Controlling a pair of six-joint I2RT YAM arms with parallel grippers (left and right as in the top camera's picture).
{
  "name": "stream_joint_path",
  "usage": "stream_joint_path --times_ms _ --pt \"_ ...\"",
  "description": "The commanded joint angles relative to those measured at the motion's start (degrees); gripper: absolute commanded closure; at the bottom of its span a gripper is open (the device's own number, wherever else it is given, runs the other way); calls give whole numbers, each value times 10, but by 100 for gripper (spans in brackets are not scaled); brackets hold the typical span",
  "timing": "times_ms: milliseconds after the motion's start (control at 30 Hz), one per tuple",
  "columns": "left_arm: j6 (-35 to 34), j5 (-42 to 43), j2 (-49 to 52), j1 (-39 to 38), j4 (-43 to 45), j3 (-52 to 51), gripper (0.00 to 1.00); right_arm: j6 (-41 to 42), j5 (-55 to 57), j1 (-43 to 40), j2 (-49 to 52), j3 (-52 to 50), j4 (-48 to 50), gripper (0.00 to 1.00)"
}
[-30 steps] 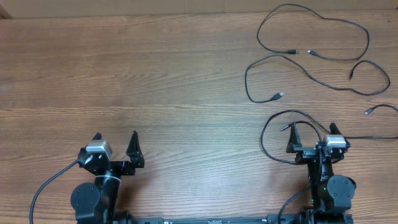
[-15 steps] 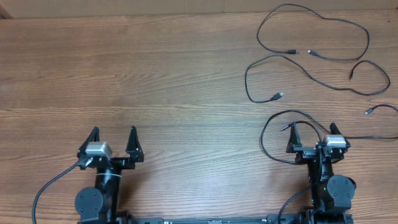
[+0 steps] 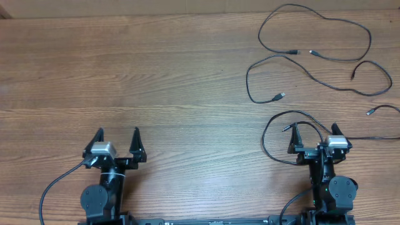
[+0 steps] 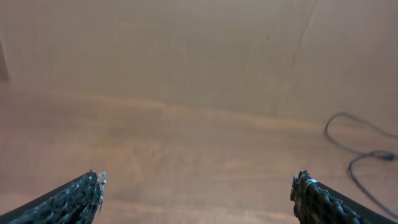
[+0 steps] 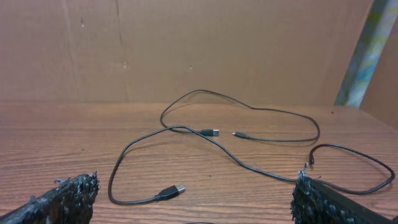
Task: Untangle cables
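Three separate black cables lie on the wooden table at the right. One cable [image 3: 296, 52] forms a big loop at the far right. A second cable [image 3: 280, 95] runs below it, with a silver plug end. A third cable [image 3: 263, 140] loops round the front of my right gripper [image 3: 314, 132], which is open and empty. The right wrist view shows the second cable's plug [image 5: 173, 190] ahead of the open jaws [image 5: 196, 186] and the far cable's plug [image 5: 211, 132] behind. My left gripper [image 3: 117, 139] is open and empty at the near left, far from the cables.
The left wrist view shows blurred bare wood ahead of the open jaws [image 4: 198, 186], with a cable [image 4: 350, 165] at the right edge. A brown cardboard wall [image 5: 217, 43] stands behind the table's far edge. Thicker black wires run back from both grippers.
My left gripper has turned to face straight ahead and shifted a little forward. The right arm and the cables have not moved.
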Motion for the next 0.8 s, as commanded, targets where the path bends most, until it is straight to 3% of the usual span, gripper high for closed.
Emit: stream_joint_path --times_ms 0,333,767 --pt "-2 -12 -5 -5 -36 -4 0 1 -1 3 -6 -6 3 0" --pt "73 -31 -5 -5 -40 -4 1 1 -1 3 -6 -6 3 0" --pt "94 -31 -5 -13 -40 -4 1 1 -1 3 -6 -6 3 0"
